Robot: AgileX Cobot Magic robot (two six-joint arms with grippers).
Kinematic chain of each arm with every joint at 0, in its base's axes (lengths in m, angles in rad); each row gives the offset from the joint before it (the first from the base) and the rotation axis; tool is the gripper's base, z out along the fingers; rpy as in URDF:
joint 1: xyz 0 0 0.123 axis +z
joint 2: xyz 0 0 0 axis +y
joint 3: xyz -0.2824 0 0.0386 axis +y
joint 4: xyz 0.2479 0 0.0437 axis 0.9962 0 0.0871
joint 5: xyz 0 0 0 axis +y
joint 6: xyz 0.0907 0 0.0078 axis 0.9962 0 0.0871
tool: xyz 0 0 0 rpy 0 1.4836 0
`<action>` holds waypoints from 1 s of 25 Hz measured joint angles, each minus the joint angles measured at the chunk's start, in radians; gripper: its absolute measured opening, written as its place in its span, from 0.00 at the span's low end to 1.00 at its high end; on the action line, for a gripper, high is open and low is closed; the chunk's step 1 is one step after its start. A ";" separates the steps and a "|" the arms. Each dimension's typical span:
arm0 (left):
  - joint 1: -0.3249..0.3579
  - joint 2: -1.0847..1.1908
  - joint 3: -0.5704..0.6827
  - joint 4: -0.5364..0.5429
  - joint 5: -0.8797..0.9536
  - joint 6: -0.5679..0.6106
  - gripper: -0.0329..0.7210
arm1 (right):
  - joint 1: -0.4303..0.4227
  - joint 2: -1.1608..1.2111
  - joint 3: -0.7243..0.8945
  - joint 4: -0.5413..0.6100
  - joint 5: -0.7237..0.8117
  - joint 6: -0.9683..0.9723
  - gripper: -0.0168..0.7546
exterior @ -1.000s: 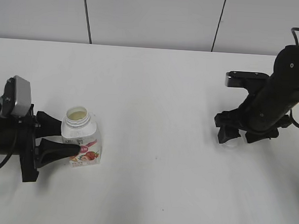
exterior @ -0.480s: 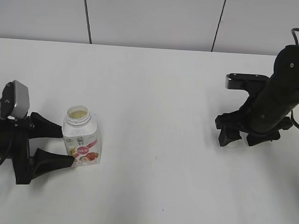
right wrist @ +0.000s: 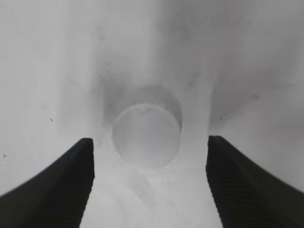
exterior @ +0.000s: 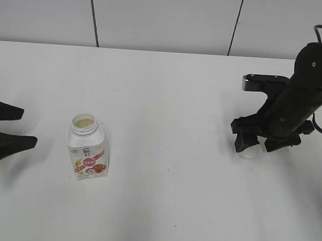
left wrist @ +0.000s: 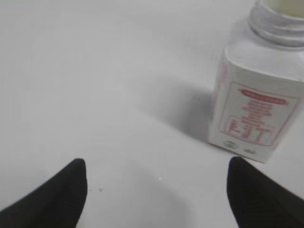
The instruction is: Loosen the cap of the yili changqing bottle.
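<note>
The yili changqing bottle [exterior: 87, 151] stands upright on the white table at the left, its neck open with no cap on it. It also shows in the left wrist view [left wrist: 259, 99]. My left gripper [exterior: 18, 127] is open and empty, well to the left of the bottle [left wrist: 154, 183]. The white cap [right wrist: 146, 134] lies flat on the table at the right, also seen in the exterior view [exterior: 247, 153]. My right gripper [exterior: 255, 141] is open just above the cap, its fingers apart on either side [right wrist: 149, 161] and not touching it.
The white table [exterior: 168, 99] runs back to a grey panelled wall. The right arm [exterior: 299, 96] rises at the right edge.
My left gripper has let go of the bottle and drawn back to the left, almost out of the exterior view. The right gripper has lifted slightly off the cap.
</note>
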 joint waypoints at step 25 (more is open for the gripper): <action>-0.037 -0.336 -0.094 -0.531 0.546 -0.015 0.73 | 0.000 0.000 -0.404 -0.097 0.312 -0.001 0.77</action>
